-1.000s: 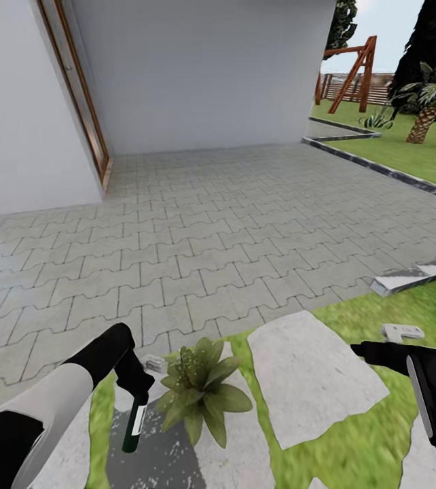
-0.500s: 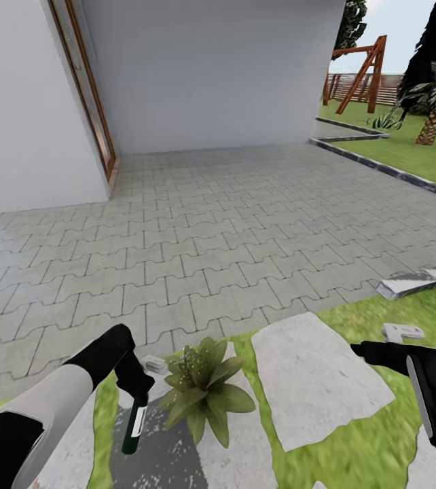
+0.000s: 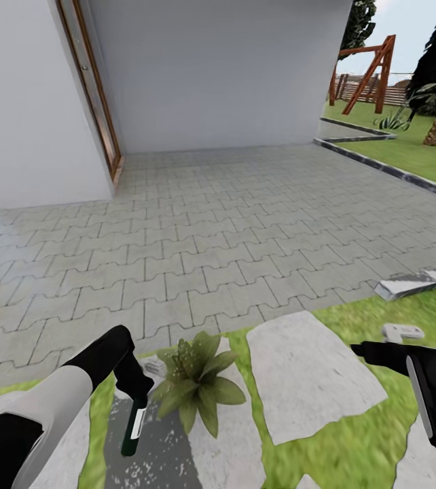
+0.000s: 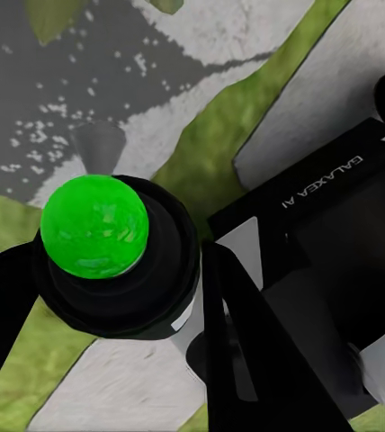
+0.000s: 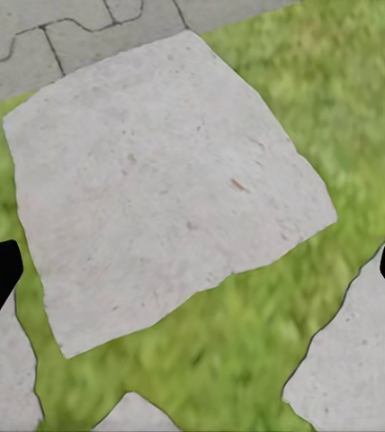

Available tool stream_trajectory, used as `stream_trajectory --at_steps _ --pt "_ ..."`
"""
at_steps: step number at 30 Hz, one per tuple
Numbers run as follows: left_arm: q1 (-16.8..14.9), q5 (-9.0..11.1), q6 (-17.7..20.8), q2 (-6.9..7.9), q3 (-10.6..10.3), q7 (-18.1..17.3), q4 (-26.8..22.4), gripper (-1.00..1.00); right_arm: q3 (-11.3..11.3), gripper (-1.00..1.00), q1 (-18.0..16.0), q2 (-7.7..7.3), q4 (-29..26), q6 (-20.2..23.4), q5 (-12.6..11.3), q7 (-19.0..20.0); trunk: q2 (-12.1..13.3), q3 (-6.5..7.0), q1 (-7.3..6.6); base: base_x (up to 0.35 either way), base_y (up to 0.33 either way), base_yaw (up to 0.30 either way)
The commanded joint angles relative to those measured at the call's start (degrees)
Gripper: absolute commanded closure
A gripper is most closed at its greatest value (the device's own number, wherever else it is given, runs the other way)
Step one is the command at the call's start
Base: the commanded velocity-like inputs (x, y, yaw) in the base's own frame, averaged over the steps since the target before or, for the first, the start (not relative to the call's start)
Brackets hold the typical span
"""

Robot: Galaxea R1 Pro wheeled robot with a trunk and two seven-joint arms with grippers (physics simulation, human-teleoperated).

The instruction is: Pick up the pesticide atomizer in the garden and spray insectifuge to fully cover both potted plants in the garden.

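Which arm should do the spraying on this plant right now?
Left. Its gripper already holds the pesticide atomizer right beside the potted plant. The right gripper is open and empty over a stepping stone.

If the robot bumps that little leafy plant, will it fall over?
Probably not easily: the potted plant sits low, leaves spread wide over the stepping stone. The leaves would likely bend softly. A hard shove might still slide it.

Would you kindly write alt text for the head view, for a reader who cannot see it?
The left tool holds the pesticide atomizer pointing down, beside a small potted plant on a partly shadowed stepping stone in the lawn. The right arm's tool hovers over grass near a pale stepping stone. Beyond lie grey paving and a white house wall.
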Motion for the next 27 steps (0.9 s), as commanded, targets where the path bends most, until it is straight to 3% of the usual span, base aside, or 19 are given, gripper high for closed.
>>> stream_trajectory --at_steps 1,8,20,27 --pt "-0.03 -0.5 0.34 0.05 -0.11 -0.58 -0.1 1.0 -0.04 -1.0 -0.03 0.0 -0.06 0.19 0.61 0.58 -0.03 -0.05 -0.02 -0.051 -0.087 0.128" --pt "-0.03 -0.5 0.33 0.14 -0.06 -0.58 -0.1 1.0 -0.04 -1.0 -0.03 0.0 0.02 0.19 0.64 0.58 -0.03 -0.05 -0.02 -0.012 -0.021 0.04" --pt "-0.03 -0.5 0.37 0.17 -0.06 -0.58 -0.1 1.0 0.05 -1.0 -0.01 0.0 0.1 0.19 0.68 0.57 -0.03 -0.05 -0.02 0.0 -0.001 0.208" --pt "-0.03 -0.44 0.48 0.0 -0.12 -0.58 -0.02 1.0 -0.02 -1.0 -0.03 0.0 0.12 0.19 0.65 0.63 -0.03 -0.05 -0.02 0.0 0.0 0.046"
